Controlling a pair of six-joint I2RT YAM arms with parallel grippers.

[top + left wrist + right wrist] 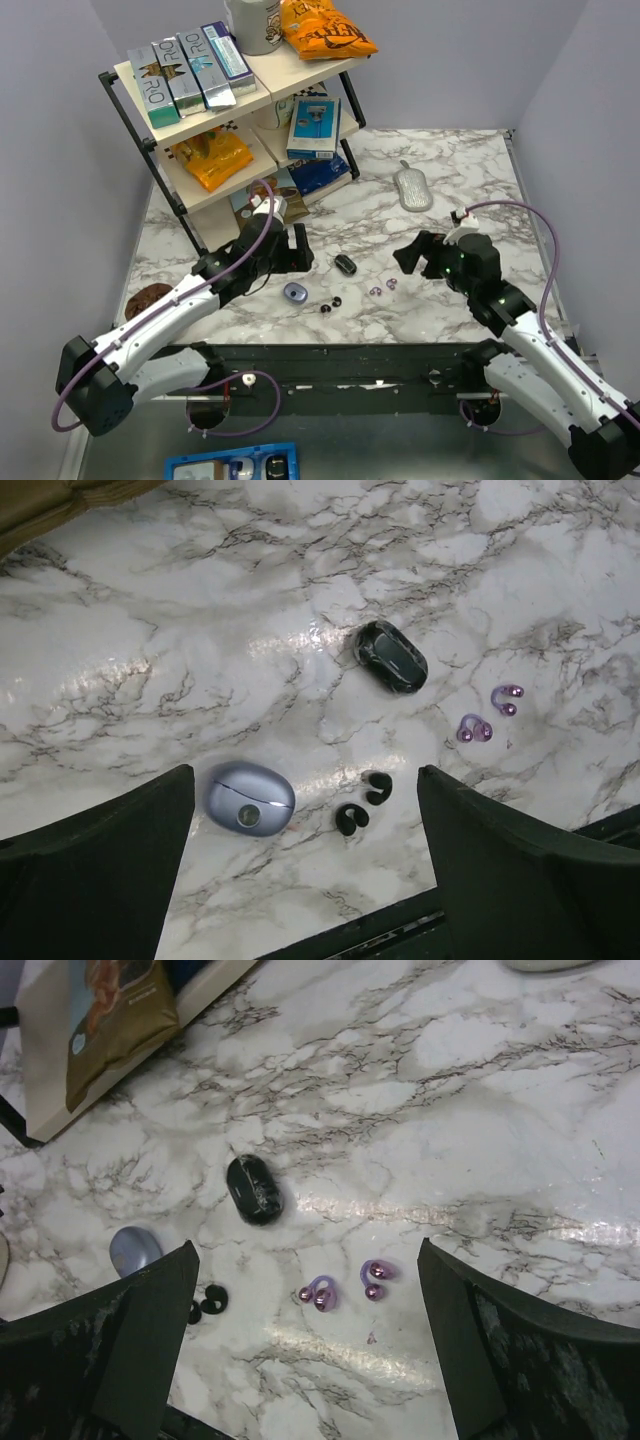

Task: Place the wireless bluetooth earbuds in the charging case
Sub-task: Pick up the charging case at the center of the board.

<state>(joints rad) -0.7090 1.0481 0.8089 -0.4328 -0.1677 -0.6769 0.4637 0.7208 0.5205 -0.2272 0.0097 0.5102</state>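
Progress: none showing. Charging case (pixel 295 291) lies lid-shut on the marble, low-centre of the top view, w/ no bud in it as far as visible. Black earbuds (pixel 330 305) sit just right of the case, about a bud's width off; purple earbuds (pixel 383 288) lie further right, a wider gap btwn the two. All four are loose on the tabletop (pixel 480 180). Left gripper (pixel 282 258) hovers just above-left of the case, jaws wide, holding nothing. Right gripper (pixel 425 258) is right of the purple pair, jaws also wide and empty. Left to do, by my read: open the lid, pick buds, seat them. Which pair fits the case, can't tell. In the way: glossy black oval (pixel 345 264), just above the buds and near both grippers, is a second charging case. Elsewhere: shelf rack (pixel 130 105) w/ snack boxes and bags upper left, grey pad (pixel 413 187) upper centre-right, all well apart.
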